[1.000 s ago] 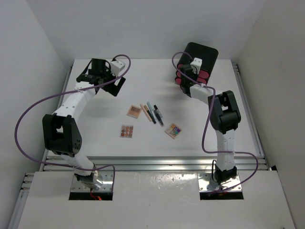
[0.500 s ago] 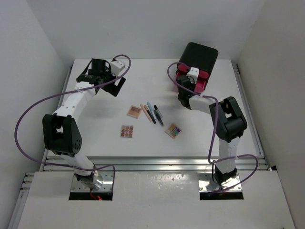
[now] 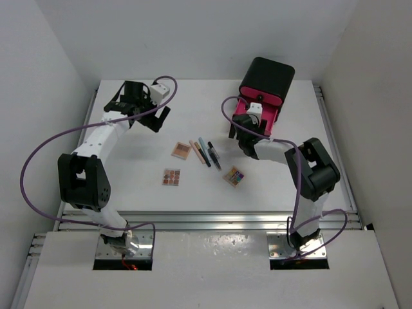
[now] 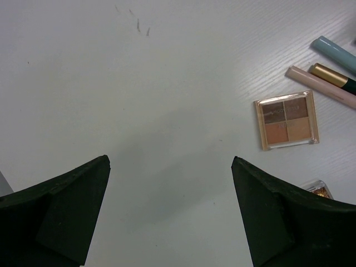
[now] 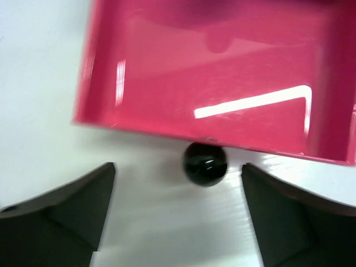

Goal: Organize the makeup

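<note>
The makeup lies loose mid-table: three square palettes (image 3: 181, 150) (image 3: 171, 177) (image 3: 234, 176) and five thin pencils (image 3: 205, 152) and tubes side by side. In the left wrist view one palette (image 4: 286, 120) and the pencil ends (image 4: 328, 78) show at the right. My left gripper (image 3: 158, 119) (image 4: 170, 161) hangs open over bare table, left of them. My right gripper (image 3: 248, 125) (image 5: 178, 167) stands open in front of the pulled-out pink drawer (image 3: 273, 114) (image 5: 211, 83). The drawer's black knob (image 5: 204, 163) sits just ahead of the fingertips, untouched. What shows of the drawer is bare pink.
The black drawer box (image 3: 267, 76) stands at the back right of the table. Purple cables loop from both arms. White walls close in the table on the left, right and back. A metal rail runs along the near edge.
My right gripper drew the pink drawer out of the box toward the near side, then opened and let go of the knob. The left arm has barely moved.
</note>
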`<control>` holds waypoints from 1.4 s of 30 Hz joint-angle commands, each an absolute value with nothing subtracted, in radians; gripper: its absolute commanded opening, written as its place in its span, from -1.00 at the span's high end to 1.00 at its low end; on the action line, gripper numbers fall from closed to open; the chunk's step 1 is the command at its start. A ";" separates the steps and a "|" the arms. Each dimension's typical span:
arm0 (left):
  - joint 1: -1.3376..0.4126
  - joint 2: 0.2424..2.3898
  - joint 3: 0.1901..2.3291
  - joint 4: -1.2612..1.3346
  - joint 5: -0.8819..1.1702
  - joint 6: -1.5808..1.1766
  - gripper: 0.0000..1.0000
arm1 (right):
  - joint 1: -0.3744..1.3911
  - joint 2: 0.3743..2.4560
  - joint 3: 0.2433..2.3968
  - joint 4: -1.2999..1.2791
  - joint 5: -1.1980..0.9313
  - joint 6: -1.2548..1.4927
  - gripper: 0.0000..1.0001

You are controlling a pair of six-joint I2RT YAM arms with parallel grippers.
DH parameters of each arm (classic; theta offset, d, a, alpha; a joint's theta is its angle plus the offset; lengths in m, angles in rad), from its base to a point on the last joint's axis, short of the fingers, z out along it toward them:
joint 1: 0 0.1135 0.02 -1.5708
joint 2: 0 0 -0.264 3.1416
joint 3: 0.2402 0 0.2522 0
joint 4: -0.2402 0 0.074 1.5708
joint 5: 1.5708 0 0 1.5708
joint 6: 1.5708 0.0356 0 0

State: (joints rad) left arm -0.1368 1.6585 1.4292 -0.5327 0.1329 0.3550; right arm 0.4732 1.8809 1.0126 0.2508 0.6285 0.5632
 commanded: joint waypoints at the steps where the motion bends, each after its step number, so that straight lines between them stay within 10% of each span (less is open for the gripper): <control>1: -0.144 1.654 1.411 -0.523 0.150 0.360 -0.98 | 0.486 1.775 1.005 0.256 0.479 0.488 -0.98; 13: -0.144 1.654 1.361 -0.571 0.121 0.301 -0.98 | 0.509 1.707 1.196 -0.528 -0.245 -0.104 -0.98; 36: -0.144 1.615 1.198 -0.535 0.038 0.104 -0.98 | 0.558 1.879 1.075 -0.508 -0.091 -0.130 -0.98; 42: -0.144 1.615 1.198 -0.526 0.029 0.104 -0.98 | 0.583 1.865 1.011 -0.425 0.017 -0.107 -0.60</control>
State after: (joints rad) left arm -0.1368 1.6581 1.2045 -0.5575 0.0479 0.1215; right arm 0.5739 1.8519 1.0657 -0.4969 -0.0483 -0.1303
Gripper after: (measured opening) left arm 0.986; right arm 0.839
